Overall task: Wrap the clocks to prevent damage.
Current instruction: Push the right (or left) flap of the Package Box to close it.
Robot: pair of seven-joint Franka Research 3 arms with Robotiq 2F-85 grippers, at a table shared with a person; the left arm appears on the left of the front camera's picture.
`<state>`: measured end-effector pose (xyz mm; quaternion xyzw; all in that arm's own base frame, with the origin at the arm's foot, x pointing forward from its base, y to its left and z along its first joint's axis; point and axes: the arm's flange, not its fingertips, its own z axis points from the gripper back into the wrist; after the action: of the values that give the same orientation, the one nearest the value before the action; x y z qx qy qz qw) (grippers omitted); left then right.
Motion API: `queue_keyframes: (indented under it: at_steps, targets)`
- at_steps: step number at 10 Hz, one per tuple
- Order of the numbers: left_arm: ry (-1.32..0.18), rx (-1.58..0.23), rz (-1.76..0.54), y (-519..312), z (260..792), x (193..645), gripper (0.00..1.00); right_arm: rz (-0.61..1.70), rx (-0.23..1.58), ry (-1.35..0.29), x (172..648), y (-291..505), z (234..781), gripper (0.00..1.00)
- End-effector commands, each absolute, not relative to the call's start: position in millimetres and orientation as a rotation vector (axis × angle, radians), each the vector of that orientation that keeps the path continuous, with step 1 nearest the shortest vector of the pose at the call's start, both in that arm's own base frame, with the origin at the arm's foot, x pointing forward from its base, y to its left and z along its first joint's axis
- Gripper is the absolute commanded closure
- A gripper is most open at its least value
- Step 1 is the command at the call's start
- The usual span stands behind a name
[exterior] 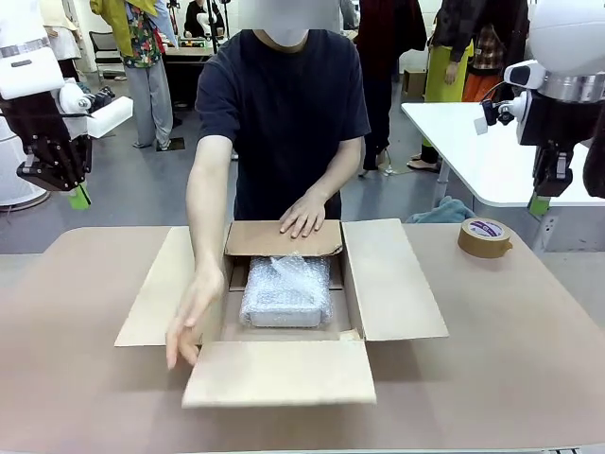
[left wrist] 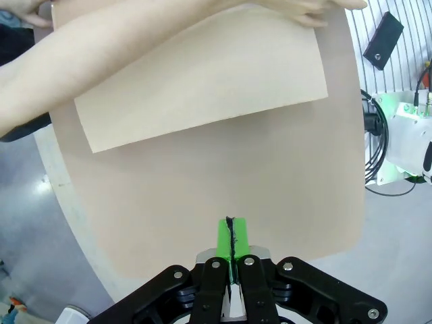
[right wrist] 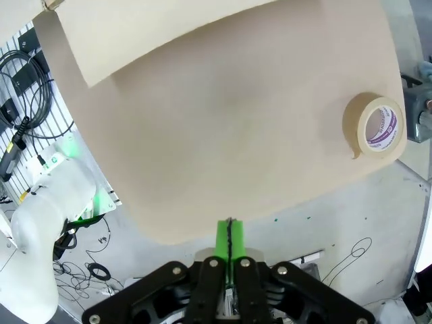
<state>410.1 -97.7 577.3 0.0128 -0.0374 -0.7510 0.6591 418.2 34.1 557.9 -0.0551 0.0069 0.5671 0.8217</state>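
One bubble-wrap bundle, the clocks, lies flat inside one open carton mid-table. One tape roll sits on the table right of the carton, apart from it. Person's hands, two: far hand flat on the far flap, near hand over the left flap. Left gripper and right gripper hang raised off either table side, pads pressed together, pinching nothing.

**No legible text**

Purple-and-white label on the core of the tape, far right on the table: printed, yet too small to read. From the right wrist, closer but blurred; no word, brand or number made out.
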Motion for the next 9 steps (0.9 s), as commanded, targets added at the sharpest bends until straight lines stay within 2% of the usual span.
queue_keyframes:
  at_steps: [1,9]
  targets:
    - [-0.089,0.045,-1.678,-97.8,577.7,408.8,0.99,1.21,-0.098,-0.009,416.6,34.4,551.8,0.99]
    - [-0.089,0.045,-1.678,-97.8,577.7,408.8,0.99,1.21,-0.098,-0.009,416.6,34.4,551.8,0.99]
